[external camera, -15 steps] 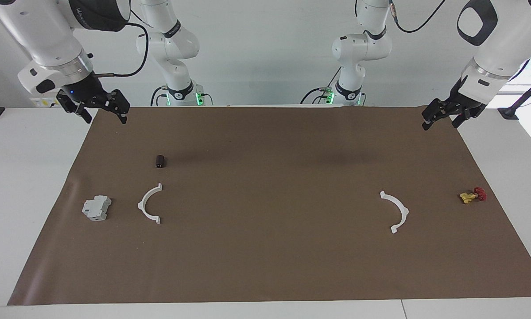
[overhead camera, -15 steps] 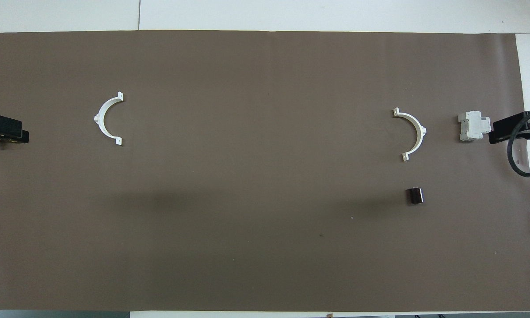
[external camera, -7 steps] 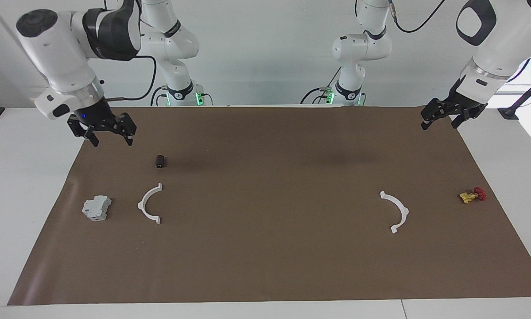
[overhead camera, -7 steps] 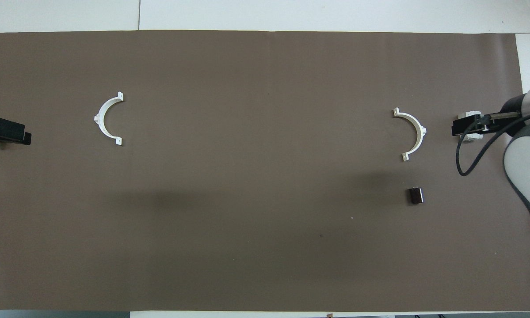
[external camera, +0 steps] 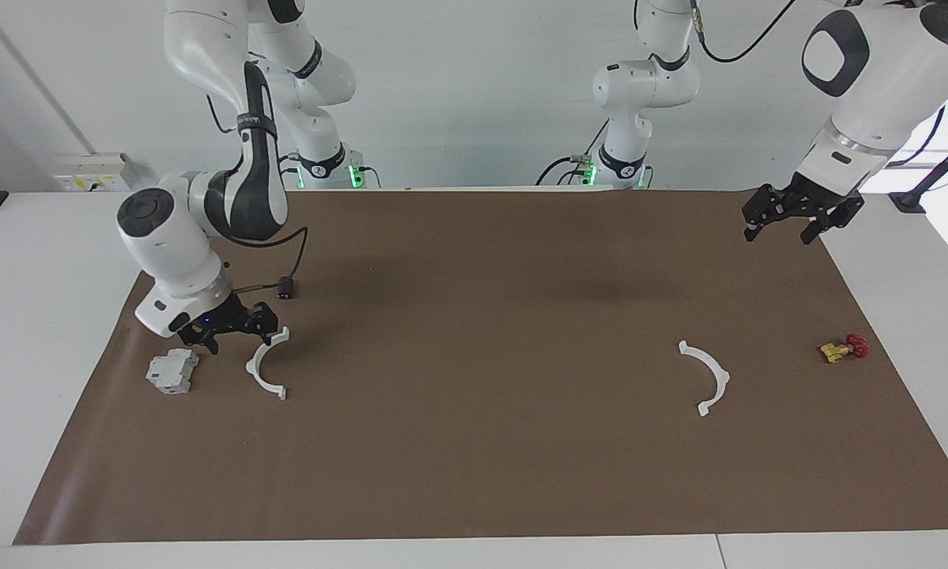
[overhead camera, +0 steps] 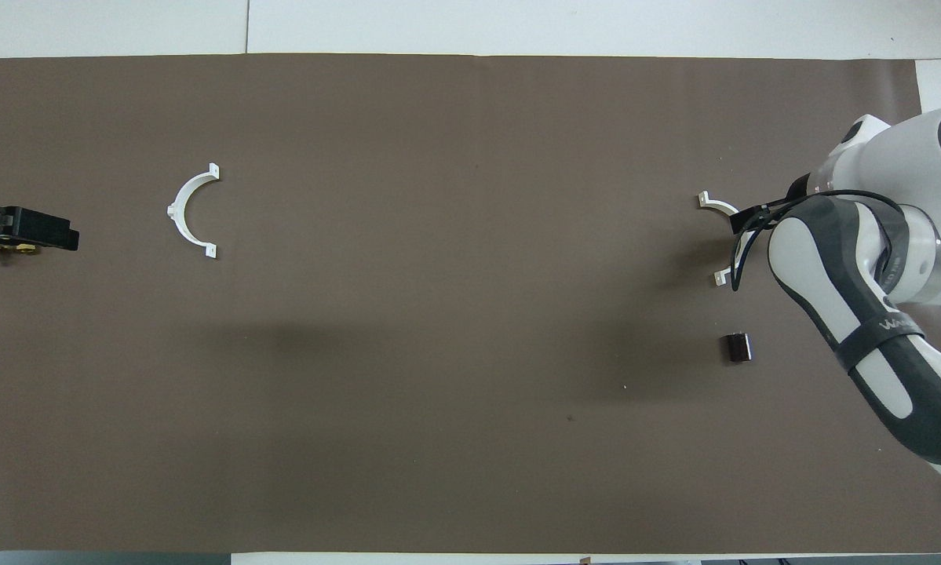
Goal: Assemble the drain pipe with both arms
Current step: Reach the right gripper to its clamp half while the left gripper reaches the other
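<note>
My right end effector (external camera: 239,333) hangs low with its fingers spread wide, holding nothing, over one white arc (external camera: 266,363) at the right arm's end of the bench (external camera: 474,474). My left end effector (external camera: 800,217) is up in the air, also wide and holding nothing, over the mat's edge at the left arm's end. The other arc (external camera: 707,376) lies flat, well apart from the first, near the yellow-and-red valve (external camera: 843,348).
</note>
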You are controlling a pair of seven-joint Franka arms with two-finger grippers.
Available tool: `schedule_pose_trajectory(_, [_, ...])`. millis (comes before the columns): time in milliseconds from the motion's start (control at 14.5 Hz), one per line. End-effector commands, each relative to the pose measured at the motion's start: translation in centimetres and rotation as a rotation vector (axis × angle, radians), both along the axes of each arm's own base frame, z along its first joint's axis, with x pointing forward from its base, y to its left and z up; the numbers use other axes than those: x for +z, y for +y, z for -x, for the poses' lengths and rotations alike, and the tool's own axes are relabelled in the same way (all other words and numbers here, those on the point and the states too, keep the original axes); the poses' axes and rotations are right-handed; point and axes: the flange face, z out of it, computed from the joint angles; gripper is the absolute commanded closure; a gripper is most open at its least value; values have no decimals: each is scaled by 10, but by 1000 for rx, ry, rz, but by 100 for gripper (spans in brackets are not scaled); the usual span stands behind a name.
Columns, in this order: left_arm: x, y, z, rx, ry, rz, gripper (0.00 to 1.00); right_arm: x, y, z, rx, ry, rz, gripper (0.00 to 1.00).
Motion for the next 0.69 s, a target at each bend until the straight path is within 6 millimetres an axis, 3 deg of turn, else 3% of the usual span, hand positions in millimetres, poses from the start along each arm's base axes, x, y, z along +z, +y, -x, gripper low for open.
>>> schedule_pose_trajectory(0, [-51, -10, -6, -34, -22, -20, 0, -33, -17, 4, 36, 10, -50, 8])
schedule_pose_trajectory(138, [-86, -24, -24, -57, -29, -22, 0, -40, -16, 5, 38, -11, -51, 20])
schedule_pose_trajectory(275, [-121, -27, -42, -61, -38, -23, 0, -43, -16, 7, 44, -6, -51, 24])
schedule_pose_trajectory(619, [-198, -19, -74, -46, -111, -27, 8, -52, -16, 6, 37, -16, -46, 43])
